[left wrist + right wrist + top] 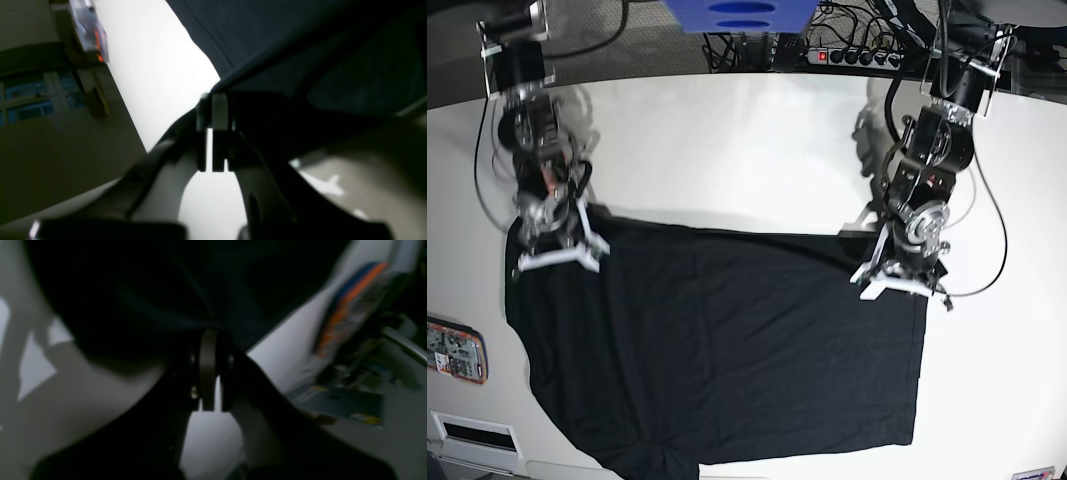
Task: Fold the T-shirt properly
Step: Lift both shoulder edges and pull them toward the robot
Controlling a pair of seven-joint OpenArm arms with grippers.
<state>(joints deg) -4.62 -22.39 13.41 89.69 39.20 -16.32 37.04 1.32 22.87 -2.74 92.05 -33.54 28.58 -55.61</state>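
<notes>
T-shirt (717, 340) spreads toward camera from both fingers; left fingers (897, 262) and right fingers (557, 240) clamped on far edge corners, edge running across table (727, 150).

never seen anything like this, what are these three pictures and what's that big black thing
This is a robot with two arms standing over a white table. One picture looks down from above the whole scene. The other two come from small cameras on each arm's wrist, looking along the grippers, so they are dark and blurred.

The big black thing is a T-shirt, spread mostly flat on the table. In the overhead picture, the robot's left gripper is on the right side and the right gripper on the left side. Each is shut on the shirt's far edge, near a corner. The wrist pictures show it up close: the left gripper and the right gripper pinch dark cloth between closed jaws.

At the left table edge lies a small colourful packet.
</notes>
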